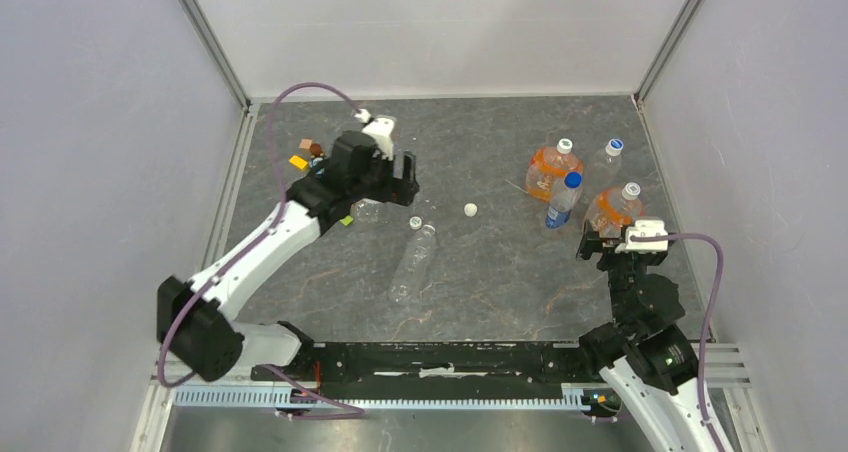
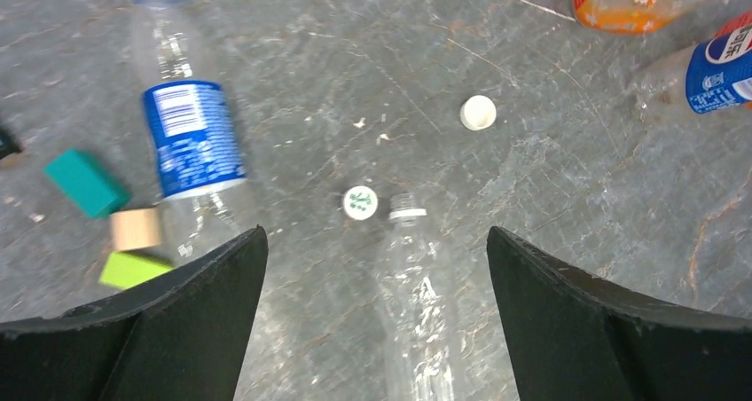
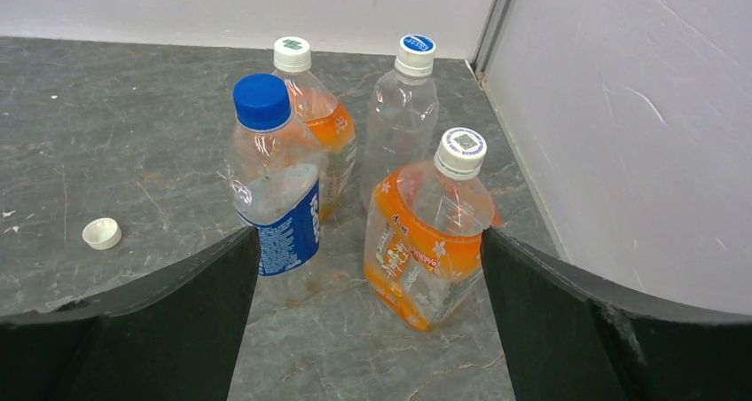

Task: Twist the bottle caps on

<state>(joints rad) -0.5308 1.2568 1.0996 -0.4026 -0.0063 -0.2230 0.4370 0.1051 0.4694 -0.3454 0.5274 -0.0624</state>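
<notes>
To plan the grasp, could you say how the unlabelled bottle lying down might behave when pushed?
The unlabelled bottle looks empty, so it is probably light. Lying on its round side, it may roll if nudged sideways. Its thin clear wall looks crinkled, so it might buckle when squeezed.

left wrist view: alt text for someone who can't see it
An unlabelled clear bottle lies under the open left gripper, one white cap beside its mouth, another cap farther off. A blue-labelled bottle and coloured blocks lie left.
</notes>
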